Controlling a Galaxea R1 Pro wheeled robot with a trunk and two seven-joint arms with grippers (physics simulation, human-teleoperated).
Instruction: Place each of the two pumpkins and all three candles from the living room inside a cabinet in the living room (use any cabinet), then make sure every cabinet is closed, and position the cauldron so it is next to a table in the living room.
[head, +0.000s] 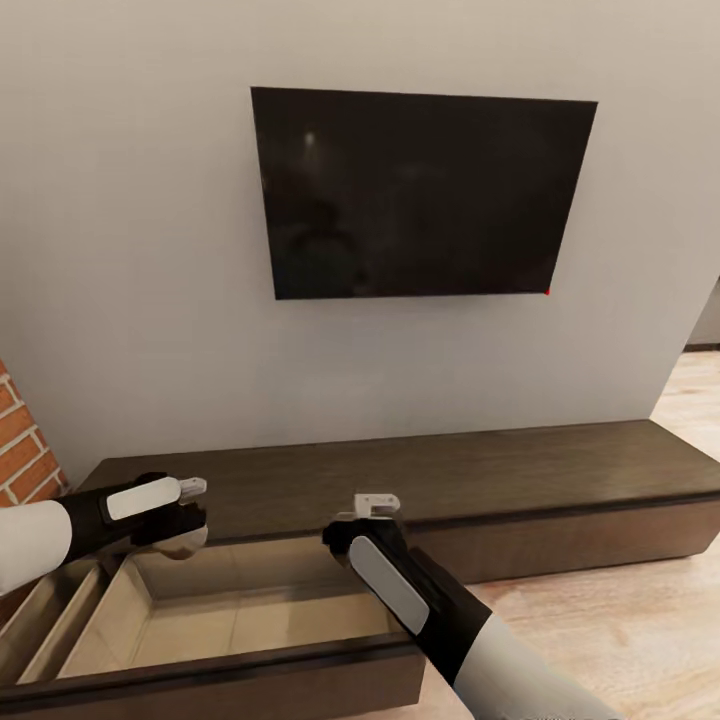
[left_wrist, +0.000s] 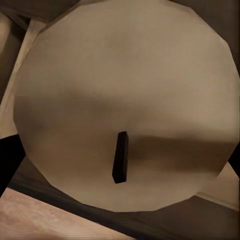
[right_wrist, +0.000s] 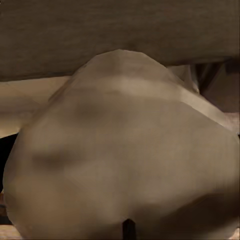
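Below the wall television (head: 420, 195), I see one cabinet (head: 520, 480) with one drawer (head: 240, 625) open, bare. Two candles: left pincer (head: 185, 510) grasps one (left_wrist: 125, 100), right pincer (head: 375, 510) another (right_wrist: 125, 165), both above it.

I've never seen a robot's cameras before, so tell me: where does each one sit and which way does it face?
Head view: on the robot's head, looking down at the cabinet, its open drawer, a wall TV; both arms, left gripper, right gripper show.
Left wrist view: on the left arm, facing a candle close up, wick visible.
Right wrist view: on the right arm, facing another candle.
Shared: all views catch the dark cabinet and pale drawer.
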